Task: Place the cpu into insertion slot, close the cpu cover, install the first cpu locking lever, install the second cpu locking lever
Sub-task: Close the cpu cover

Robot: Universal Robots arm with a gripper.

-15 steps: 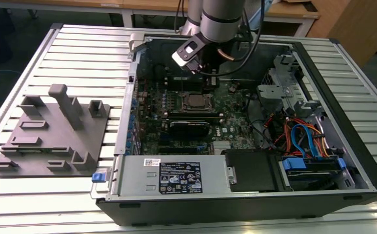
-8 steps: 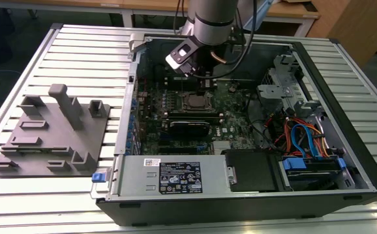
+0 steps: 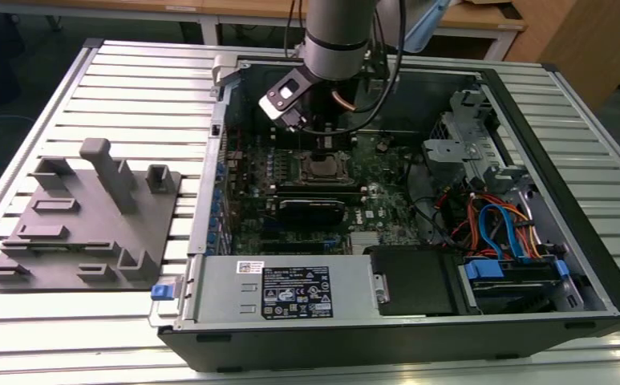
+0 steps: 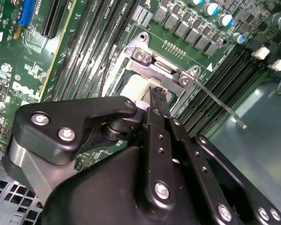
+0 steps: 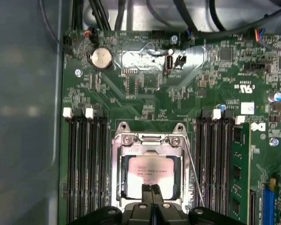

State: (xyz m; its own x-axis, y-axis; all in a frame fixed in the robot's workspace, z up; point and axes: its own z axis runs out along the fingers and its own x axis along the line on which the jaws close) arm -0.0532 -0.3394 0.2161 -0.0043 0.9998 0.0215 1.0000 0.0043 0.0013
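— Where is the cpu (image 5: 150, 171)?
— In the insertion slot (image 3: 310, 169) on the green board (image 5: 145, 93), inside the open computer case (image 3: 566, 180) that lies on the slatted tabletop (image 3: 127, 88). The cpu cover (image 5: 116, 173) lies flat around it, and the grey top shows through the cut-out.
— And the gripper (image 5: 152, 188)?
— It hangs right over one edge of the cpu. The fingers (image 5: 147, 197) are pressed together with nothing pinched between them. I cannot tell whether the tips touch the chip.
— Any lever?
— In the second wrist view a thin metal lever (image 4: 218, 99) runs out from the slot's corner, over the memory slots (image 4: 225, 75). It looks unlatched, though the angle makes that hard to confirm.
— Anything beside the case?
— A grey moulded fixture (image 3: 85, 233) sits on the tabletop at the exterior view's left.
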